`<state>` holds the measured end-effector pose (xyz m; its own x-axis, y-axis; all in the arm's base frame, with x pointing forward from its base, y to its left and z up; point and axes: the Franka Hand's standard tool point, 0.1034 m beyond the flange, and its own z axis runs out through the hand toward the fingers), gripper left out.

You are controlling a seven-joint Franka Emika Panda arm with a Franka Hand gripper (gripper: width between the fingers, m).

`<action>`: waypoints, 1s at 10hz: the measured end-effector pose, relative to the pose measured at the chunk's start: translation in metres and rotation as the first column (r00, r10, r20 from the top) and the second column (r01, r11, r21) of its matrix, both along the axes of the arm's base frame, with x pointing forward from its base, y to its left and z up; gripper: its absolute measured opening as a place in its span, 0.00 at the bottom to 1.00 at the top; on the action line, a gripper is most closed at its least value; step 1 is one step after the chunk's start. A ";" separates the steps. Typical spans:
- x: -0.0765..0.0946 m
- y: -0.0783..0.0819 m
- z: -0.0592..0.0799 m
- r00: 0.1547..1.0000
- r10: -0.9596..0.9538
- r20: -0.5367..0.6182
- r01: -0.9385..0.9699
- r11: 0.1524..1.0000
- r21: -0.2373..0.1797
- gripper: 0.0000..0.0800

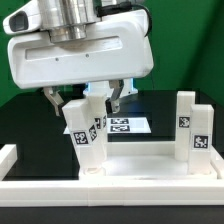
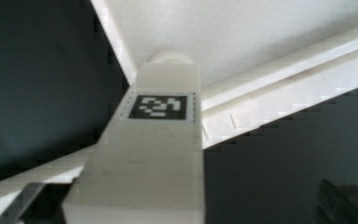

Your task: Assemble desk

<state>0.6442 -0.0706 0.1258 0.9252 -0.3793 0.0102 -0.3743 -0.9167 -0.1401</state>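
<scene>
Exterior view: open gripper (image 1: 93, 104) jaws surround a tilted leg (image 1: 86, 138) at the tabletop (image 1: 140, 166) corner on the exterior view's left. Second leg (image 1: 192, 128) stands upright at the opposite corner. Black-and-white tags only; no readable writing.

The marker board (image 1: 128, 125) lies flat on the black table (image 1: 30, 122), its printed black-and-white tags facing up. A low white border rail (image 1: 8, 156) stands at the table's edge, toward the exterior view's left of the marker board. Behind the marker board, a green backdrop (image 1: 185, 45) rises beyond the table's far edge.
</scene>
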 end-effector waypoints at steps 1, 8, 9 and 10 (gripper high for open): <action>0.000 0.000 0.000 1.000 0.000 0.000 0.000 1.000 0.000 0.66; -0.001 -0.002 -0.003 0.846 -0.529 -0.069 0.531 0.847 0.010 0.36; -0.002 0.000 -0.003 0.761 -0.644 -0.082 0.646 0.763 0.005 0.36; -0.004 0.000 -0.002 0.662 -0.745 -0.083 0.748 0.664 0.005 0.36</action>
<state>0.6404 -0.0705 0.1234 0.3295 -0.9417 -0.0687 -0.9404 -0.3208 -0.1125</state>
